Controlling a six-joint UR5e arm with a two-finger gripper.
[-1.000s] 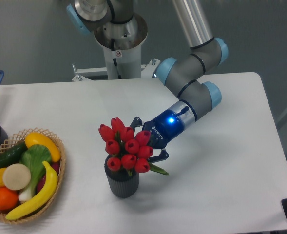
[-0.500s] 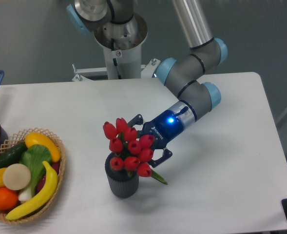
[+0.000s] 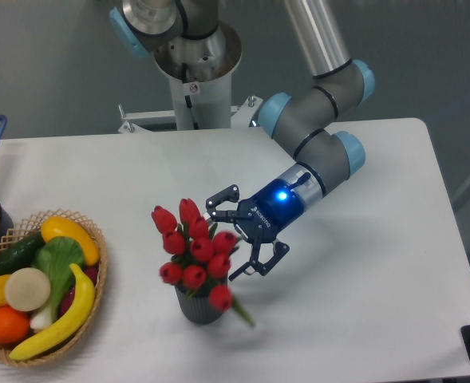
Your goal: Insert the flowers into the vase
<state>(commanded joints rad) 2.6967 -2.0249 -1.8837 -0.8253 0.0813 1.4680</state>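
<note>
The flowers (image 3: 191, 255) sit in the vase (image 3: 198, 306), toward the table's (image 3: 378, 263) front edge, near its middle. The heads lean left and spread wider than the mouth; one leaf trails out low on the right. You'd judge the bunch light, top-heavy and soft: buds crush, stems bend. If you re-grip, take the bound stems below the heads, though they are hidden here. The vase looks small and easily tipped. The gripper (image 3: 236, 233) stands just right of the blooms, fingers spread, holding nothing. A fruit basket (image 3: 91, 239) sits at the front-left corner.
</note>
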